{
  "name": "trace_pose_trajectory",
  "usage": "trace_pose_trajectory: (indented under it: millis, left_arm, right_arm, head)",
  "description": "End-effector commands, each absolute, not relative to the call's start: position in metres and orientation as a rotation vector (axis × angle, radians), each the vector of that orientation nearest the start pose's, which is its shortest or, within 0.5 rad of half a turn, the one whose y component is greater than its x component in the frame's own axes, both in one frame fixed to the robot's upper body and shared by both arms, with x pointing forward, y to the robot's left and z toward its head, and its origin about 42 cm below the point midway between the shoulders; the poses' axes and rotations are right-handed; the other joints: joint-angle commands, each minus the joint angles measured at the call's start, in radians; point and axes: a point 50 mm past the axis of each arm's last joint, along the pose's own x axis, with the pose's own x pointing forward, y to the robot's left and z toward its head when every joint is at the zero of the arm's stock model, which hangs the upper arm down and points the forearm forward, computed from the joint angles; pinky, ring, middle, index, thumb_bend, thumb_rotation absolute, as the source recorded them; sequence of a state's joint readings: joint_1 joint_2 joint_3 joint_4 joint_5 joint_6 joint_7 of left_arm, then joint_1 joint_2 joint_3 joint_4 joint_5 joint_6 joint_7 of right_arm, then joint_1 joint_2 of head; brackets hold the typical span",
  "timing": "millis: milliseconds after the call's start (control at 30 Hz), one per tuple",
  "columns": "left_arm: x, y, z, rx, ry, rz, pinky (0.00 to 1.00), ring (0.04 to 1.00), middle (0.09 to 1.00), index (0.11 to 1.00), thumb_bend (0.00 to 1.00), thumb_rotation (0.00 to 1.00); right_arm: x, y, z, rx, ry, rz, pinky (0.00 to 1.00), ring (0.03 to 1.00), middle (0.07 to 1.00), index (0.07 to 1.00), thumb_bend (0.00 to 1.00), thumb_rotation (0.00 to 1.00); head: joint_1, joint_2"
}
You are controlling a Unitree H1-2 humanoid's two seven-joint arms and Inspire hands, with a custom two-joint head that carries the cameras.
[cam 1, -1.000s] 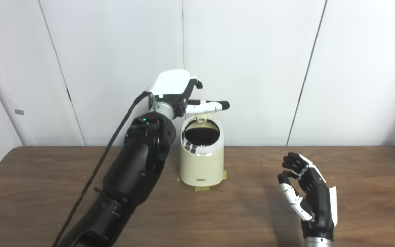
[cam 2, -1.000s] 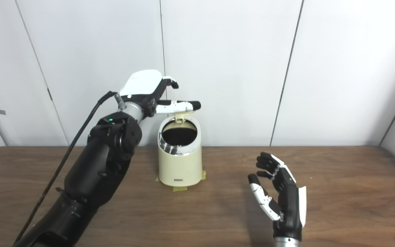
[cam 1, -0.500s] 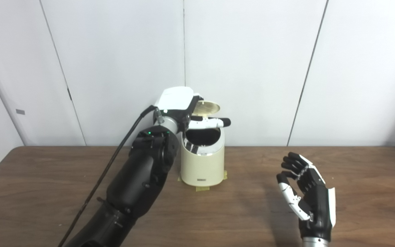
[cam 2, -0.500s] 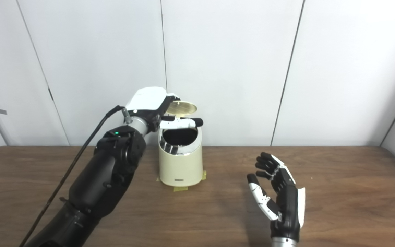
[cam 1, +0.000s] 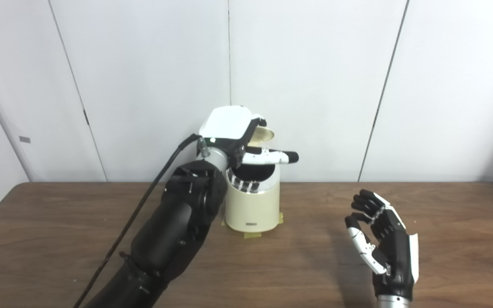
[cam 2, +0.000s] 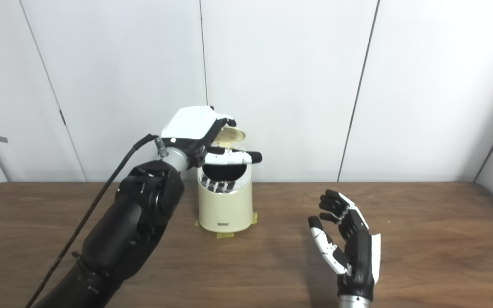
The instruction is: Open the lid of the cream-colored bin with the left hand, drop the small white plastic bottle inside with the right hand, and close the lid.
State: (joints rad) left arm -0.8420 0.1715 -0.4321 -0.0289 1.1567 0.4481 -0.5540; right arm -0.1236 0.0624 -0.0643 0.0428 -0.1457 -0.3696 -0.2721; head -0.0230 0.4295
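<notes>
Standing near the back of the wooden table (cam 1: 58,239), the cream-colored bin (cam 1: 253,203) was seen upright on strips of yellow tape (cam 1: 253,234), its dark mouth uncovered. The round lid (cam 1: 262,134) was tilted up behind the opening, partly hidden. The left hand (cam 1: 240,139) was held over the bin's rim, its white back upward and fingers against the lid, while the thumb (cam 1: 272,156) was stretched across the opening; whether the lid was truly gripped could not be told. The right hand (cam 1: 381,241) was raised upright above the table, well apart from the bin, fingers spread and loosely curled, with nothing held. The small white plastic bottle could not be seen in either view.
</notes>
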Motion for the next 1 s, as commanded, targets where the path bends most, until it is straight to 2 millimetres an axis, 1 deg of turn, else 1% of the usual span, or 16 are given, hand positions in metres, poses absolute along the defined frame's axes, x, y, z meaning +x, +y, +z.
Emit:
trace_pose_trajectory:
  millis: [0,100,233,333,500,600,667,733,800,900,967]
  left_arm:
    - [0.433,0.093,0.381,1.500,-0.411,-0.102,1.00,0.983,0.878,0.854,0.98,1.00]
    - [0.431,0.092,0.380,1.535,-0.418,-0.098,1.00,0.991,0.882,0.854,0.98,1.00]
    - [0.427,0.091,0.377,1.590,-0.420,-0.087,1.00,0.993,0.881,0.843,1.00,1.00]
    - [0.424,0.090,0.371,1.620,-0.411,-0.083,1.00,0.969,0.853,0.814,1.00,1.00]
    - [0.424,0.092,0.355,1.618,-0.382,-0.089,1.00,0.942,0.810,0.780,1.00,1.00]
    - [0.425,0.093,0.351,1.621,-0.359,-0.104,1.00,0.953,0.814,0.783,1.00,1.00]
    - [0.424,0.093,0.348,1.621,-0.350,-0.115,1.00,0.961,0.822,0.786,1.00,1.00]
    - [0.424,0.093,0.345,1.619,-0.340,-0.128,1.00,0.960,0.823,0.781,1.00,1.00]
    - [0.424,0.094,0.343,1.613,-0.331,-0.137,1.00,0.950,0.813,0.776,1.00,1.00]
    - [0.424,0.095,0.334,1.605,-0.308,-0.151,1.00,0.935,0.801,0.777,1.00,1.00]
    - [0.424,0.096,0.328,1.593,-0.289,-0.160,1.00,0.942,0.805,0.786,1.00,1.00]
  right_arm:
    - [0.323,-0.202,0.164,-0.002,-0.533,-0.279,0.62,0.697,0.708,0.711,0.26,0.29]
    - [0.322,-0.201,0.166,0.000,-0.533,-0.278,0.62,0.695,0.708,0.709,0.26,0.31]
    - [0.322,-0.200,0.167,-0.006,-0.533,-0.278,0.61,0.692,0.706,0.707,0.26,0.31]
    - [0.323,-0.201,0.166,-0.004,-0.537,-0.271,0.61,0.697,0.710,0.710,0.26,0.31]
    - [0.323,-0.201,0.168,-0.003,-0.533,-0.277,0.61,0.693,0.707,0.707,0.26,0.33]
    - [0.323,-0.201,0.168,-0.001,-0.533,-0.277,0.61,0.692,0.705,0.706,0.26,0.32]
    - [0.323,-0.202,0.167,0.000,-0.533,-0.276,0.62,0.697,0.711,0.712,0.26,0.29]
    - [0.323,-0.203,0.167,0.000,-0.530,-0.273,0.62,0.699,0.714,0.714,0.26,0.28]
    - [0.323,-0.203,0.167,-0.001,-0.529,-0.273,0.62,0.699,0.713,0.714,0.26,0.28]
    - [0.323,-0.203,0.167,-0.003,-0.535,-0.274,0.62,0.696,0.711,0.713,0.26,0.29]
    - [0.323,-0.204,0.167,-0.002,-0.534,-0.274,0.62,0.695,0.710,0.713,0.25,0.29]
  head:
    - [-0.002,0.001]
    - [-0.002,0.001]
    - [0.001,0.001]
    - [0.001,0.001]
    - [0.000,0.001]
    - [0.000,0.001]
    - [-0.002,0.005]
    - [-0.002,0.008]
    - [-0.004,0.010]
    - [-0.004,0.012]
    - [-0.004,0.012]
